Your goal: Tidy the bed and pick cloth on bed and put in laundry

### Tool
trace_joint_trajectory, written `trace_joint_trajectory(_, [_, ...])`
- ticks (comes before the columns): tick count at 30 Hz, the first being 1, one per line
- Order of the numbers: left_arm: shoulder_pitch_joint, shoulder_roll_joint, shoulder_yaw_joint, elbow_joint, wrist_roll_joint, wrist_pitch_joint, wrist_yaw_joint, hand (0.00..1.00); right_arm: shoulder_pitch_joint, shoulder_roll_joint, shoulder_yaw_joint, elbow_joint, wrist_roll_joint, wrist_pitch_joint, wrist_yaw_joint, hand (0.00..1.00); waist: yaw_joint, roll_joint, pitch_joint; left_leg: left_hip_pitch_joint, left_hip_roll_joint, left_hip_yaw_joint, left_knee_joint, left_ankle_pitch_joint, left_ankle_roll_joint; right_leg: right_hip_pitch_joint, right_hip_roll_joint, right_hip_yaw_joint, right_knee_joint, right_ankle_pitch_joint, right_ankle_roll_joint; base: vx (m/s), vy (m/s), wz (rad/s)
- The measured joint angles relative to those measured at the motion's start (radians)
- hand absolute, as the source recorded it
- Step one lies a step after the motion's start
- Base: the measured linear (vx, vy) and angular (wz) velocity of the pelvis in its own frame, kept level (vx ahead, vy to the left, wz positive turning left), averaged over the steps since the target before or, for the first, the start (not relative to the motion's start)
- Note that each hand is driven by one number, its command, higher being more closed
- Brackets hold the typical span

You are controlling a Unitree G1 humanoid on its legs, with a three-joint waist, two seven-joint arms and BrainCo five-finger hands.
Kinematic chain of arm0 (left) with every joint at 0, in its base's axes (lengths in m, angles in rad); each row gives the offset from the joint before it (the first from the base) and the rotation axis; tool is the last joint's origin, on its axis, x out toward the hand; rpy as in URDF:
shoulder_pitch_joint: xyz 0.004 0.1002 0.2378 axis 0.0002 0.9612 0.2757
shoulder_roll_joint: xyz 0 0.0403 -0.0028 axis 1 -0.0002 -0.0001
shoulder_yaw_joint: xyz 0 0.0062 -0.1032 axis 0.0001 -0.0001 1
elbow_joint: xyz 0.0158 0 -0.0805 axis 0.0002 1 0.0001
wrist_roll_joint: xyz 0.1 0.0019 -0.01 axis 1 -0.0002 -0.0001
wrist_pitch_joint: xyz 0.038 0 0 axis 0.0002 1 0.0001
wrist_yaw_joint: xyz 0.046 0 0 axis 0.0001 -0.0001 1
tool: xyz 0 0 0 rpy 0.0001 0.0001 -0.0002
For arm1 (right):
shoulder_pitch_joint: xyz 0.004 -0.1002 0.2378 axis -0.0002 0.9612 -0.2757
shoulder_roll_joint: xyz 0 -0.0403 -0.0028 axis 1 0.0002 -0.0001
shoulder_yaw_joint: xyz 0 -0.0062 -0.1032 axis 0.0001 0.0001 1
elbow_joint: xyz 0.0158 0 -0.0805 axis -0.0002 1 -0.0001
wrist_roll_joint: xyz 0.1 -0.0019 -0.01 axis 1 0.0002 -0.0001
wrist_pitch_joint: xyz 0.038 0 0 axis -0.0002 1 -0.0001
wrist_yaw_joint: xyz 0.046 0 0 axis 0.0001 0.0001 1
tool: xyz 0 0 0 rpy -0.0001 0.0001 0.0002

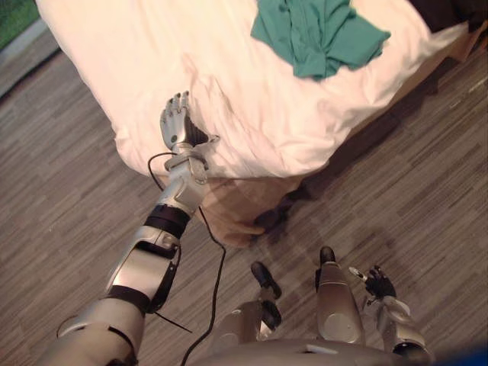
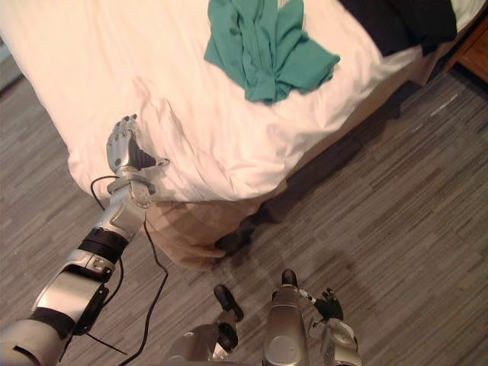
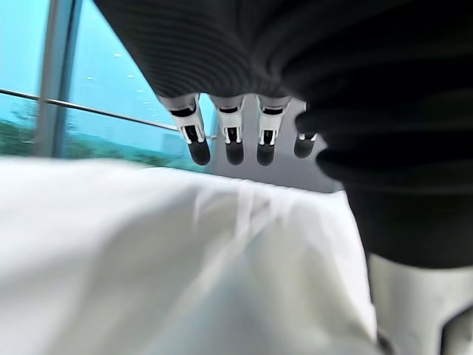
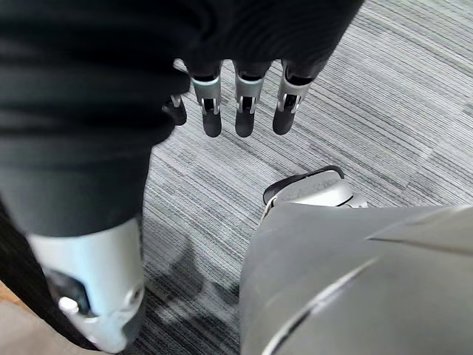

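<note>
A crumpled green cloth [image 1: 316, 34] lies on the white duvet [image 1: 229, 76] toward the far right of the bed. A dark cloth [image 2: 404, 19] lies beyond it at the bed's far right edge. My left hand [image 1: 175, 118] is raised at the duvet's near corner with its fingers [image 3: 235, 140] straight, just above the white fabric, holding nothing. It is well short of the green cloth. My right hand [image 1: 377, 284] hangs low by my side above the floor, fingers [image 4: 247, 111] relaxed and empty.
The duvet's near corner hangs over a beige bed base [image 1: 236, 210]. Grey wood-plank floor [image 1: 404, 175] runs around the bed on the left and right. A brown piece of furniture [image 2: 474, 47] stands at the far right.
</note>
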Motion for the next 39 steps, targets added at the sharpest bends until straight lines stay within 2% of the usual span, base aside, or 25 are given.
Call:
trace_joint_trajectory(1, [-0.005,0.000,0.006,-0.003,-0.001,0.025,0.000,0.00,-0.006,0.001,0.009,-0.003,0.010,-0.003,0.000,0.00,-0.001,-0.003,0.008,-0.008,0.000,0.001,0.000,0.000,0.000,-0.010,0.000,0.000,0.004,0.000,0.000,-0.02,-0.027,0.09])
trace_joint_trajectory(3, [-0.015,-0.002,0.060,-0.033,-0.010,0.123,0.002,0.00,-0.034,0.016,0.022,-0.020,0.050,-0.011,0.002,0.00,-0.006,-0.024,0.049,-0.048,0.006,0.007,0.022,-0.001,0.002,-0.044,-0.001,0.001,0.011,0.008,-0.008,-0.02,-0.034,0.07])
trace_joint_trajectory(6, [-0.028,-0.004,0.105,-0.040,-0.055,0.195,0.056,0.00,-0.047,0.016,0.061,-0.048,0.096,-0.021,0.010,0.00,-0.004,-0.034,0.081,-0.093,0.024,0.010,0.056,-0.018,0.026,-0.071,0.007,-0.004,0.008,0.020,-0.012,-0.01,-0.052,0.04])
trace_joint_trajectory(7, [-0.030,-0.006,0.121,-0.037,-0.081,0.215,0.099,1.00,-0.057,0.017,0.078,-0.055,0.121,-0.022,0.014,0.00,-0.001,-0.042,0.086,-0.119,0.031,0.012,0.069,-0.019,0.029,-0.091,0.010,-0.004,0.006,0.028,-0.015,0.02,-0.044,-0.01])
trace_joint_trajectory(10, [-0.054,-0.053,0.169,-0.023,-0.089,0.220,0.201,1.00,-0.070,0.014,0.104,-0.083,0.161,-0.025,0.025,0.00,0.008,-0.046,0.113,-0.142,0.040,0.012,0.079,-0.020,0.030,-0.101,0.015,-0.010,-0.010,0.041,-0.017,0.04,-0.039,0.02])
trace_joint_trajectory(13, [-0.079,-0.057,0.206,-0.005,-0.089,0.198,0.235,1.00,-0.082,0.009,0.127,-0.084,0.162,-0.014,0.028,0.00,0.009,-0.046,0.113,-0.151,0.040,0.014,0.082,-0.022,0.034,-0.109,0.015,-0.009,-0.012,0.043,-0.016,0.07,-0.026,0.00])
trace_joint_trajectory(16, [-0.107,-0.047,0.230,0.023,-0.089,0.141,0.244,1.00,-0.101,0.008,0.133,-0.083,0.160,-0.007,0.033,0.00,0.016,-0.046,0.115,-0.150,0.040,0.017,0.082,-0.022,0.034,-0.108,0.014,-0.008,-0.013,0.044,-0.016,0.08,-0.028,-0.01])
trace_joint_trajectory(20, [-0.111,-0.029,0.228,0.051,-0.124,0.029,0.241,1.00,-0.112,0.002,0.133,-0.083,0.159,-0.008,0.036,0.00,0.020,-0.048,0.115,-0.127,0.037,0.022,0.078,-0.022,0.034,-0.083,0.012,-0.009,-0.020,0.044,-0.016,0.09,-0.025,0.00])
trace_joint_trajectory(24, [-0.112,-0.020,0.183,0.051,-0.207,-0.063,0.186,1.00,-0.114,-0.005,0.133,-0.082,0.157,-0.007,0.033,0.00,0.021,-0.047,0.115,-0.094,0.028,0.024,0.060,-0.025,0.031,-0.051,0.005,-0.014,-0.027,0.042,-0.011,0.08,-0.009,0.01])
trace_joint_trajectory(28, [-0.111,-0.003,0.109,0.045,-0.207,-0.093,0.128,1.00,-0.109,-0.007,0.131,-0.065,0.144,0.016,0.012,0.00,0.032,-0.045,0.114,-0.065,0.010,0.026,0.030,-0.023,0.033,-0.034,-0.009,-0.018,-0.024,0.035,-0.002,0.10,-0.008,0.05])
trace_joint_trajectory(31, [-0.090,0.000,0.050,0.001,-0.214,-0.132,0.061,1.00,-0.082,-0.006,0.125,-0.036,0.122,0.041,-0.023,0.00,0.035,-0.041,0.108,-0.023,-0.010,0.024,0.025,-0.022,0.033,0.018,-0.038,-0.044,-0.014,0.015,0.009,0.13,0.000,0.25])
trace_joint_trajectory(36, [-0.019,0.063,-0.039,-0.114,-0.305,-0.242,-0.048,1.00,-0.052,0.000,0.119,0.009,0.120,0.051,-0.051,0.00,0.050,-0.043,0.078,0.025,-0.020,0.019,0.011,-0.022,0.034,0.086,-0.056,-0.083,-0.018,0.009,0.015,0.13,-0.021,0.21])
trace_joint_trajectory(39, [0.078,0.084,-0.040,-0.170,-0.325,-0.295,-0.105,1.00,-0.040,-0.001,0.090,0.066,0.121,0.060,-0.060,0.00,0.052,-0.037,0.038,0.071,-0.019,-0.010,0.011,-0.022,0.034,0.173,-0.056,-0.123,-0.069,0.009,0.016,0.15,-0.058,0.18])
